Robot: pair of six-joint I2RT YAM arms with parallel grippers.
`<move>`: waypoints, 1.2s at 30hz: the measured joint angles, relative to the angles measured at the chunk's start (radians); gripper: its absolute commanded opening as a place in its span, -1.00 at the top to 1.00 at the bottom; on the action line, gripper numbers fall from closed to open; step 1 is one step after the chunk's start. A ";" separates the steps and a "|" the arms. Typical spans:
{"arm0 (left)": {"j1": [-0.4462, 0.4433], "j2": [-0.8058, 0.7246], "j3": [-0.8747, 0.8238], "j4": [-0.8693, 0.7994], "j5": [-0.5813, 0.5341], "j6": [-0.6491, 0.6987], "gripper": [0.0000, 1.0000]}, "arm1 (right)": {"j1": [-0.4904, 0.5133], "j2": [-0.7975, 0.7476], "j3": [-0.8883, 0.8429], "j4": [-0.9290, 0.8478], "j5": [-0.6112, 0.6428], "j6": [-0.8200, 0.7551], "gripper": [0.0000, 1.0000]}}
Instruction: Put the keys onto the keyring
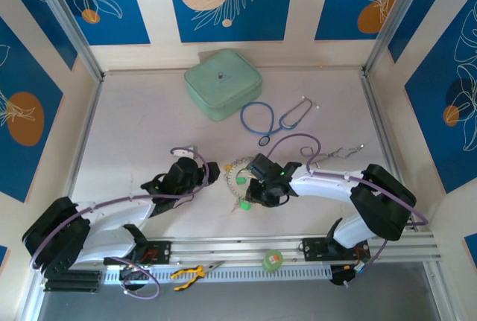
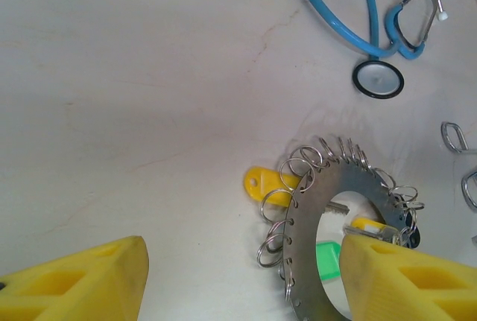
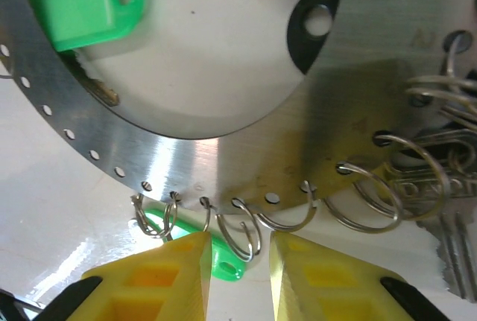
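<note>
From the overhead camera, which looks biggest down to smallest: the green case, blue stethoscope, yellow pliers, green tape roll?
1. green case
2. blue stethoscope, spread about as wide as the case, but only thin tubing
3. yellow-handled pliers
4. green tape roll

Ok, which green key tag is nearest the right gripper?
The green tag just outside the keyring rim, beneath its small loops, beside the right gripper; the other green tag lies inside the keyring's opening.
</note>
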 measured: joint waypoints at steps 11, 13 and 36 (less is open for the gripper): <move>0.000 -0.001 0.000 0.000 0.000 0.000 -0.35 | 0.000 0.003 0.000 0.011 0.005 0.003 0.56; 0.000 -0.001 0.000 0.000 0.000 0.000 -0.35 | 0.000 0.003 0.000 0.011 0.005 0.003 0.56; -0.001 -0.012 0.000 -0.005 -0.011 0.000 -0.35 | -0.009 0.028 0.000 0.044 0.021 0.021 0.87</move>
